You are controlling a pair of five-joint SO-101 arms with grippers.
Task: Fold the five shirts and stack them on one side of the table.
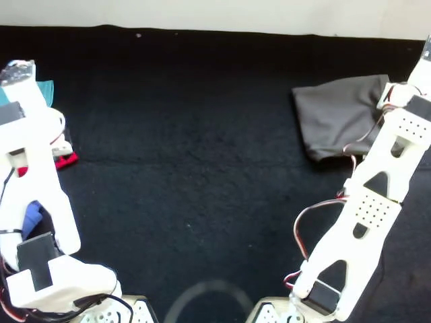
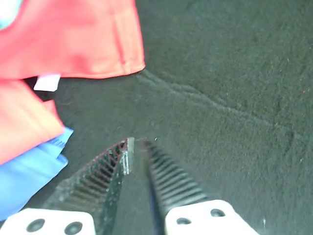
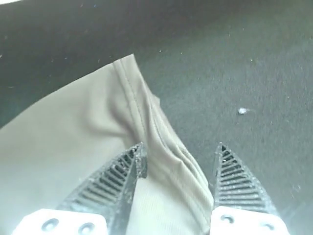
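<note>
**Straddling the grey shirt's hem: right pincer apart, left pincer together and empty**

High view. A black surface [image 1: 202, 155] carries all items. A grey shirt [image 1: 340, 118], folded into a rough rectangle, lies at the far right. The right arm [image 1: 377, 195] extends over that shirt's right-hand edge and covers part of it. The left arm [image 1: 34, 195] stands at the left edge, above a cluster of garments. Small parts of this cluster show around the arm: a teal garment [image 1: 46, 91] farthest back, a red shirt [image 1: 66, 160] beside the arm, and a blue shirt [image 1: 32, 219] nearest the arm's base. The cluster and the grey shirt are well apart, on opposite sides of the surface.

Left wrist view. The left pincer [image 2: 138, 147] has its toothed fingers drawn together with nothing between them. It sits over bare surface, just beside the garments. The red shirt [image 2: 73, 39] lies flat with a stitched hem, and a white label [image 2: 47, 82] shows at its edge. A second red fold lies next to it and overlaps the blue shirt [image 2: 29, 176].

Right wrist view. The right pincer [image 3: 181, 154] has its fingers spread apart. One finger is over the grey shirt [image 3: 73, 137] and the other over bare surface. The shirt's doubled, stitched edge runs between them. Contact with the cloth cannot be determined.
</note>
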